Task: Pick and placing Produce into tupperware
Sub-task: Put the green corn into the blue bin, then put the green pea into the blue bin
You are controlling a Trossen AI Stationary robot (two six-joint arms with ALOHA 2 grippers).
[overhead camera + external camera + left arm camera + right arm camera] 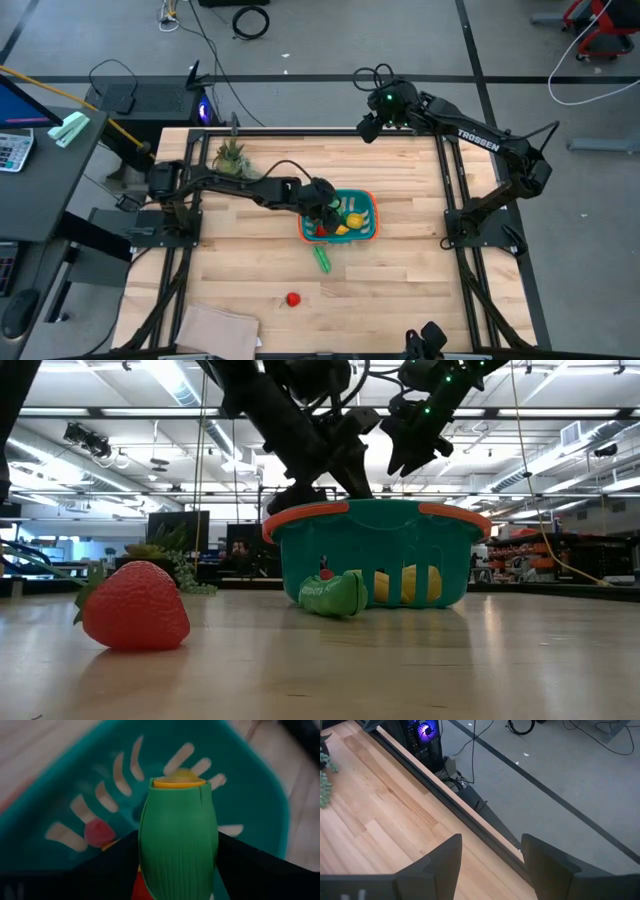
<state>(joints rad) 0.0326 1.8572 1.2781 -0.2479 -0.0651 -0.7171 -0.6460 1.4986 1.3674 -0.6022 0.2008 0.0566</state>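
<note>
Here the left gripper [322, 208] hangs over the left end of the teal basket [368, 232], which sits near the middle of the table [400, 290]. In the left wrist view its two dark fingers [107, 870] flank a green pod with an orange-yellow top [177, 840], touching it on both sides, so the pod sits between them above the basket's inside. A small red piece [99, 831] lies on the basket floor below. Yellow pieces [352, 219] rest inside the basket too. Another green pod [322, 259] lies on the table just beside the basket's near wall, and a red strawberry [293, 298] sits apart, nearer the table's front. The right gripper [368, 127] waits over the far edge, its fingers [442, 865] half open and empty.
</note>
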